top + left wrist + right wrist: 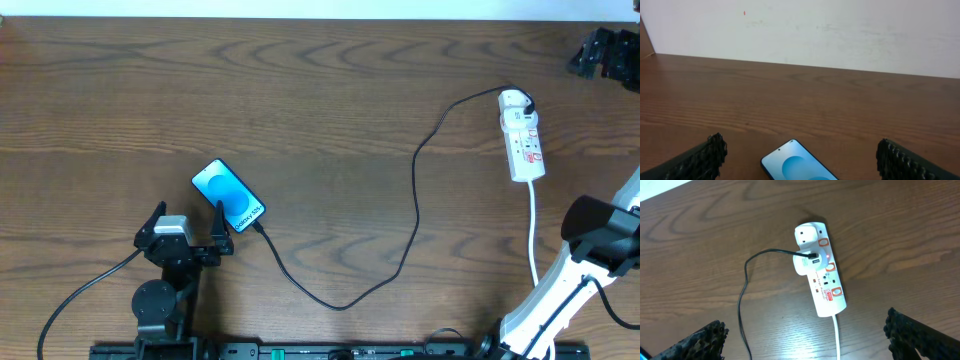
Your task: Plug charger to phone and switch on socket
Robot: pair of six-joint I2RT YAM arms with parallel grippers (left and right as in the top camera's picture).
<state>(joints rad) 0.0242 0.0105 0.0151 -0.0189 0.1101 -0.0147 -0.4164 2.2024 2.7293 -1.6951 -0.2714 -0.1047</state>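
Overhead — phone (pixel 228 195) light-blue, black-edged

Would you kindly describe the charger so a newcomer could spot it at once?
On the wooden table, find the white power strip near the right edge. The charger is the cable running from it in a long loop to the phone; unlike the strip's thicker white cord, it is thin and black.

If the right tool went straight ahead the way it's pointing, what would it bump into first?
Probably the socket. The white strip lies right in the middle of the wrist view, ahead of the open right tool. How far off it is, the picture does not show.
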